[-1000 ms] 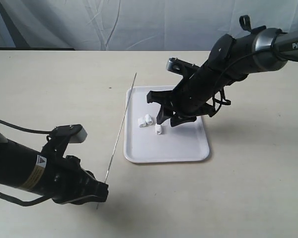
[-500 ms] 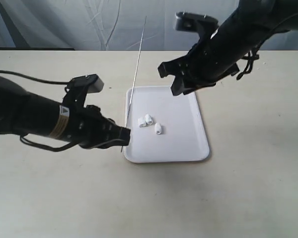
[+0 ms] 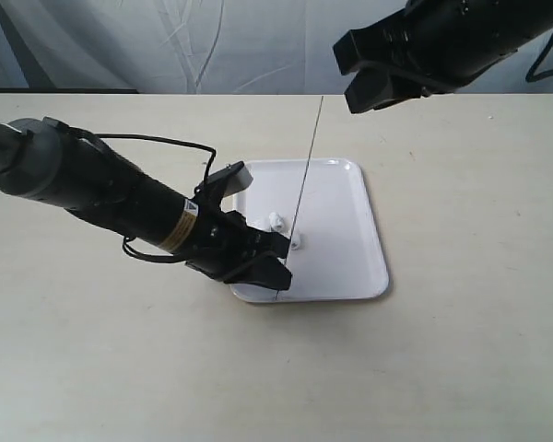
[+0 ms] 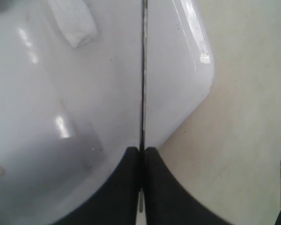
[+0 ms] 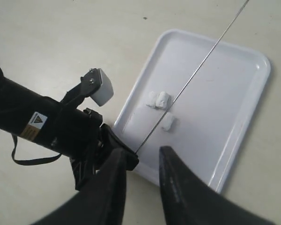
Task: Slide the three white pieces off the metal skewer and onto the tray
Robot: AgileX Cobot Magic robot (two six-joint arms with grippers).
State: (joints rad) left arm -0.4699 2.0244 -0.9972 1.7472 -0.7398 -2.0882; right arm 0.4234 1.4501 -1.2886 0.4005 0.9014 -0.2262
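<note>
The white tray [image 3: 341, 230] lies mid-table, and the three white pieces [image 5: 158, 99] rest loose on it, two side by side and a third [image 5: 168, 121] close by. Two pieces show in the left wrist view. My left gripper [image 3: 272, 276] is over the tray's near left corner, shut on the lower end of the bare metal skewer [image 3: 304, 175], which rises steeply over the tray. In the left wrist view the skewer [image 4: 143, 70] runs straight out from the closed jaws [image 4: 142, 151]. My right gripper [image 3: 355, 72] hangs high above the tray's far edge, open [image 5: 143, 157] and empty.
The beige table [image 3: 470, 276] stretches out on every side of the tray. A pale cloth backdrop [image 3: 166, 46] hangs behind it. My left arm [image 3: 101, 198] lies low across the table's left half, with its cable looping above it.
My left gripper has swung right with the skewer, from the near left table to the tray's near corner. The right gripper has lifted up off the tray toward the back.
</note>
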